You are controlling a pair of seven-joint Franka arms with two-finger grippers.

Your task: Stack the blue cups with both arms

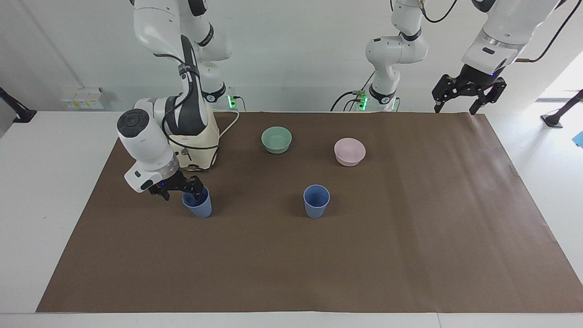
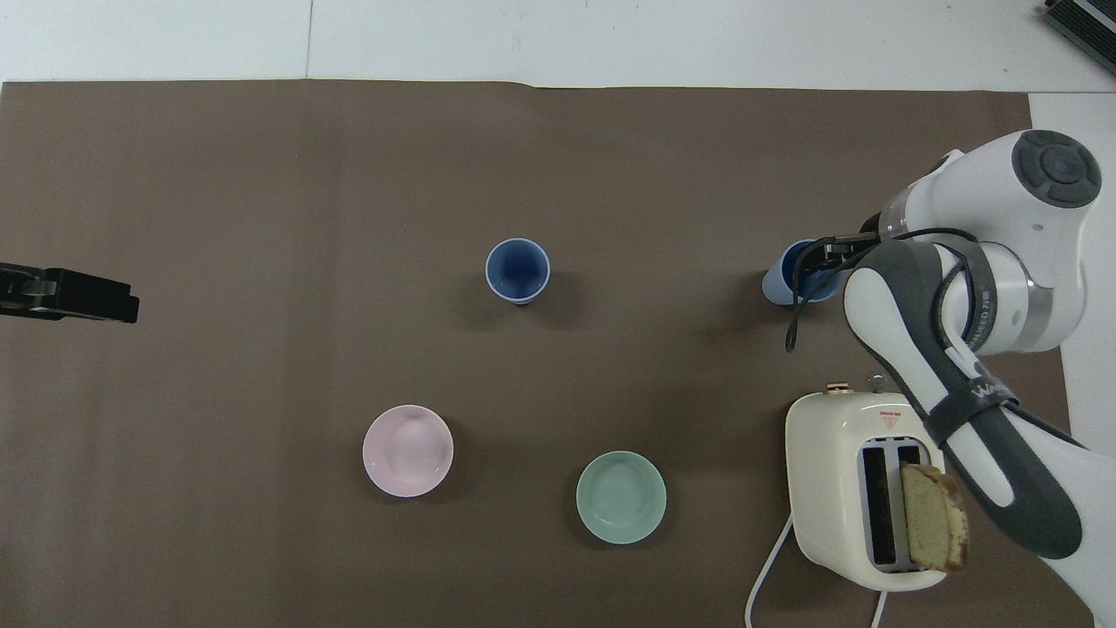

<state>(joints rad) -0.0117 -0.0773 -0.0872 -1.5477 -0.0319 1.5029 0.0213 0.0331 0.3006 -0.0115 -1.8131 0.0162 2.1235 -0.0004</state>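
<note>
Bright, even overhead light; soft short shadows beside each blue cup; both views sharp throughout.

Blue cups — mint bowl, pink bowl — brown mat.

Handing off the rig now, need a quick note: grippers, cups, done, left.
Right gripper: open, at the rim of the blue cup by the toaster, one finger inside, not closed on it.
Left gripper: open, raised over the mat's edge at its own end, waiting.
Second blue cup: upright mid-mat, untouched.
Done: nothing stacked.
Left: grasp, lift, nest one cup into the other.
</note>
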